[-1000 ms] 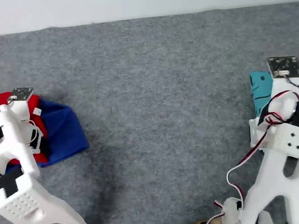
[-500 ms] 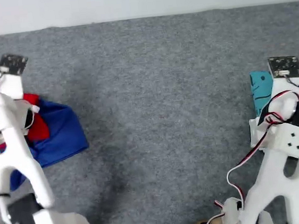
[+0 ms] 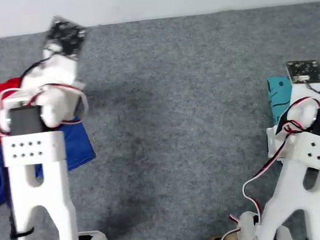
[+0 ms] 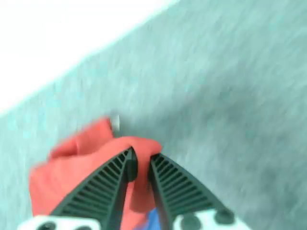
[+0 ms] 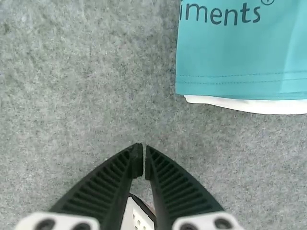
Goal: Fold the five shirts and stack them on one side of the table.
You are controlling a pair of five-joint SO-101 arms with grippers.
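Pinching red shirt [image 4: 72, 165] in left jaws, right jaws pressed together near teal shirt [image 5: 240, 57]

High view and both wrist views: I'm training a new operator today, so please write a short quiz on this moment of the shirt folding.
1. True or false: the left fingers are shut on the red shirt.
2. Which colour shows just under the edge of the teal shirt? A white, B blue, C black.
3. What do the right fingers hold?
Key: 1 true. 2 A, a white shirt. 3 nothing; they are shut above the grey mat.
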